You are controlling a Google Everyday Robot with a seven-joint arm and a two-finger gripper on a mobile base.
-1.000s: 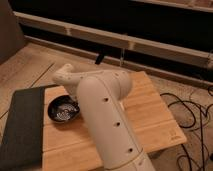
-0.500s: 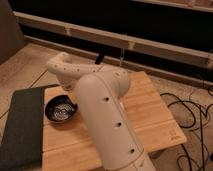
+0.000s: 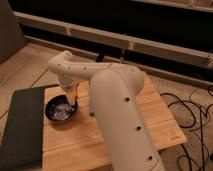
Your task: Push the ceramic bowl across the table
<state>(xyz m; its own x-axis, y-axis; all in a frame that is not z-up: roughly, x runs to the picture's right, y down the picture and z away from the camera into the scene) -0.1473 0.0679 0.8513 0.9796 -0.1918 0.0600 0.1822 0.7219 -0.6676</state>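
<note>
Well, from where I stand the big cream-coloured arm (image 3: 120,115) fills the middle of things, rising from the near edge and bending back over the desk (image 3: 155,117), so it hides a good stretch of the light plank top behind it. Its wrist drops down on the left, and the claw (image 3: 74,98) hangs right at the right-hand rim of the ceramic bowl (image 3: 60,111); whether that claw is released or clenched I cannot tell, as the wrist and shadow cover it. The bowl sits upright on the left part of the desk, mouth up, black with pale speckles inside, and round, so it points no particular way. Just beside it on the left lies a dark grey mat (image 3: 20,132), its long side running away from me. Black cables (image 3: 192,107) loop on the floor (image 3: 30,62) to the right of the desk, and a pale rail (image 3: 125,40) runs along the dark wall behind.
</note>
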